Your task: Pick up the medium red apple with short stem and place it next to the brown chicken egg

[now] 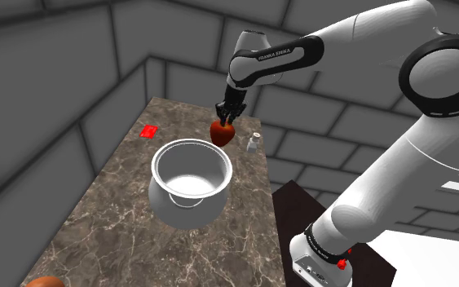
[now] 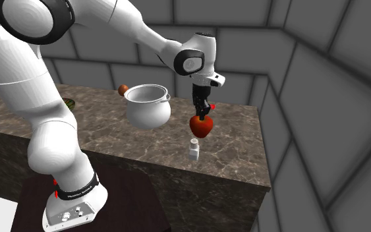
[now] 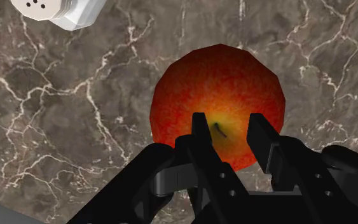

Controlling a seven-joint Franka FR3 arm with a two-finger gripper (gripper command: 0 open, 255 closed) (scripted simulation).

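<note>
On the counter, apple (image 1: pixel 223 133) upright (stem up).

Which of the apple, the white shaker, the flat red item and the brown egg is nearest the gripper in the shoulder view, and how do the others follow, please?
1. The apple: right at the gripper's fingertips.
2. The white shaker: just right of it, at the counter edge.
3. The flat red item: near the opposite, left edge.
4. The brown egg: far off, lower left corner.

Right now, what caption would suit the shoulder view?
Black claw at the top of a red apple on the marbled counter, beside a white pot and small shaker.
</note>
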